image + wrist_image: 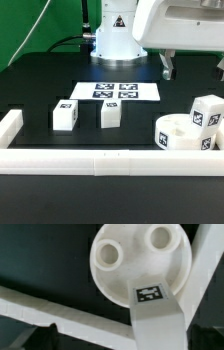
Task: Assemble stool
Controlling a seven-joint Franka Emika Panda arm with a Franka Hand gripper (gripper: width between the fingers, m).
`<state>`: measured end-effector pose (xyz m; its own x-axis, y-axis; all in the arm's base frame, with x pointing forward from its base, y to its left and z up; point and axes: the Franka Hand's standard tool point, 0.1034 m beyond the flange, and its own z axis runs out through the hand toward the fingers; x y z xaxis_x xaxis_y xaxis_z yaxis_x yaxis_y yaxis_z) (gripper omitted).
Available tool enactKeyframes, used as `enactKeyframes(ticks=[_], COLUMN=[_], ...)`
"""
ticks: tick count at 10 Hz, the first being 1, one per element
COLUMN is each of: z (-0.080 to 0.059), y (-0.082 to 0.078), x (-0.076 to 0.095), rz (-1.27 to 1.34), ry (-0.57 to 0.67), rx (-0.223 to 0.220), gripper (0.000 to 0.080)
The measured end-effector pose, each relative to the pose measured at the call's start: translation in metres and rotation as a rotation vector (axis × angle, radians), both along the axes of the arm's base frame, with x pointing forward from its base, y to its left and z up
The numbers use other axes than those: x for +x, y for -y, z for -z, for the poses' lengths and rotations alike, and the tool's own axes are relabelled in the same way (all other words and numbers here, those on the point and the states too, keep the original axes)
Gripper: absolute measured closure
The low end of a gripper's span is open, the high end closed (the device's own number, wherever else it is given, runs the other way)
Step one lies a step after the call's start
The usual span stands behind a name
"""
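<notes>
The white round seat lies on the black table at the exterior view's right, socket holes up. One white tagged leg stands upright at its right edge. Two more tagged legs stand apart on the table to the left. My gripper hangs open and empty well above the seat and the upright leg. In the wrist view the seat shows two holes. The upright leg stands below my dark fingertips; the gripper does not touch it.
The marker board lies flat in the middle behind the two loose legs. A long white border rail runs along the front, with a short end piece at the left. It crosses the wrist view. The robot base stands at the back.
</notes>
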<state>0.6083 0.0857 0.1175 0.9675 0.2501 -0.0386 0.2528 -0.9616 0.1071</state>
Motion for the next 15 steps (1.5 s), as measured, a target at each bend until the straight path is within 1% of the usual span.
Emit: enactKeyframes(ticks=[1,2,3,4,5,6,7,8,9,11,13,14,15], z=[0.002,0.002,0.002,0.005,0.011,0.014,0.016,0.015,0.016,0.017,0.025,0.03,0.029], y=[0.004,0.012,0.025,0.042,0.066,0.079,0.083,0.079,0.078,0.081,0.108,0.113,0.109], x=[0.003,0.003,0.002,0.0,-0.003,-0.004,-0.004,-0.004,-0.004,-0.005,-0.017,-0.02,-0.019], rz=[0.033,0.034,0.024,-0.008,-0.022,-0.017,-0.011,-0.017,-0.002,0.03,0.278,0.357,0.391], ry=[0.014,0.013,0.011,0.013,0.018,0.03,0.036,0.036,0.037,0.033,-0.004,-0.002,0.002], rx=[0.023,0.02,0.014,0.009,0.004,0.002,0.002,0.003,0.005,0.014,0.073,0.088,0.087], gripper=[0.015,0.015,0.015,0.015,0.015,0.015,0.015,0.015,0.015,0.015,0.015,0.015,0.015])
